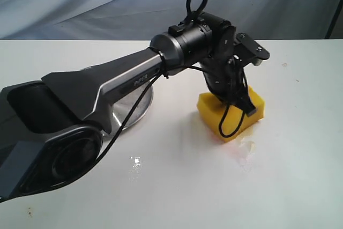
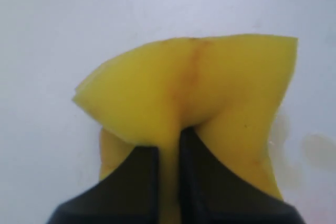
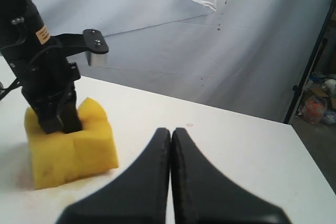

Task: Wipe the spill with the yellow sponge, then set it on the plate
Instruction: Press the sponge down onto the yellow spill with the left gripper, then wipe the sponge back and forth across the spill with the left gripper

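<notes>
The yellow sponge (image 1: 231,115) rests on the white table, right of centre. My left gripper (image 1: 234,100) reaches across from the left and comes down on it from above, shut on its middle. The foam bulges up either side of the black fingers (image 2: 142,177), and the sponge (image 2: 210,77) carries a faint brownish streak. A pale wet patch of the spill (image 1: 247,146) lies just in front of the sponge, and it also shows beside the sponge as a spill (image 2: 319,150). The silver plate (image 1: 140,105) is mostly hidden behind the left arm. My right gripper (image 3: 171,131) is shut and empty, away from the sponge (image 3: 68,148).
The left arm's grey body (image 1: 96,95) crosses the left half of the table. A small shiny spot (image 1: 135,160) sits on the table near the front. A grey cloth backdrop (image 3: 210,51) hangs behind the table's far edge.
</notes>
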`<state>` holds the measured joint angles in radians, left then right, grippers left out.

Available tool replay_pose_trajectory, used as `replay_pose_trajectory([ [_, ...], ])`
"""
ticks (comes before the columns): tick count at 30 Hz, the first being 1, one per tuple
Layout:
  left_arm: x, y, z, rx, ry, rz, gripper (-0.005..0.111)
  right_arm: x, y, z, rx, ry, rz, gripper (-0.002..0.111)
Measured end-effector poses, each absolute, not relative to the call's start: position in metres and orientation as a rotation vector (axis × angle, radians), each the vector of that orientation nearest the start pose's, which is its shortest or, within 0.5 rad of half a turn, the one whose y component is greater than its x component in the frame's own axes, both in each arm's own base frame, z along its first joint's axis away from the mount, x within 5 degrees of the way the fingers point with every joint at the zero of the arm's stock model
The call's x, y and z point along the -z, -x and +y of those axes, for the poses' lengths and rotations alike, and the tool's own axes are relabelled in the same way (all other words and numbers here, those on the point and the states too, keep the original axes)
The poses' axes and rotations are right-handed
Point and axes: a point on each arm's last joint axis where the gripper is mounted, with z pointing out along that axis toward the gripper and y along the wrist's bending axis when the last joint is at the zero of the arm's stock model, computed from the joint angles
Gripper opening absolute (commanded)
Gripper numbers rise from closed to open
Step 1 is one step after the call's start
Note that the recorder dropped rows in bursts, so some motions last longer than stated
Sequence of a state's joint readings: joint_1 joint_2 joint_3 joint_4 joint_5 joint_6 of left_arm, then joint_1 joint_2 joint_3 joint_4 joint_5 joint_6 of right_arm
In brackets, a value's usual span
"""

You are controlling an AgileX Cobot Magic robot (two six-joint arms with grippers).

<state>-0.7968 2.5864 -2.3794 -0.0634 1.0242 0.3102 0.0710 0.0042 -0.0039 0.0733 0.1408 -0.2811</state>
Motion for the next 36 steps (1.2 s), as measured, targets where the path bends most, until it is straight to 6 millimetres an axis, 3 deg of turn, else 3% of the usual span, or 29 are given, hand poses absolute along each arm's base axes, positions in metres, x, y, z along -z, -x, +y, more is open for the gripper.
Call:
replay_pose_trajectory([
  [7, -0.148, -0.368, -0.415, 0.358, -1.429, 2.285, 0.000, -0.202, -0.056, 0.005, 0.097, 0.234, 1.608, 0.000],
  [12, -0.137, -0.360, -0.420, 0.366, -1.520, 2.295, 0.000, -0.202, -0.056, 0.005, 0.097, 0.234, 1.608, 0.000],
  [22, -0.135, -0.339, -0.431, 0.373, -1.677, 2.246, 0.000, -0.202, -0.056, 0.005, 0.097, 0.234, 1.608, 0.000],
  [29, -0.128, -0.355, -0.424, 0.269, -1.538, 2.300, 0.000, -0.202, -0.056, 0.005, 0.097, 0.234, 1.608, 0.000],
  [36, -0.122, -0.389, -0.395, 0.244, -1.293, 2.439, 0.000, -0.202, -0.056, 0.005, 0.097, 0.234, 1.608, 0.000],
])
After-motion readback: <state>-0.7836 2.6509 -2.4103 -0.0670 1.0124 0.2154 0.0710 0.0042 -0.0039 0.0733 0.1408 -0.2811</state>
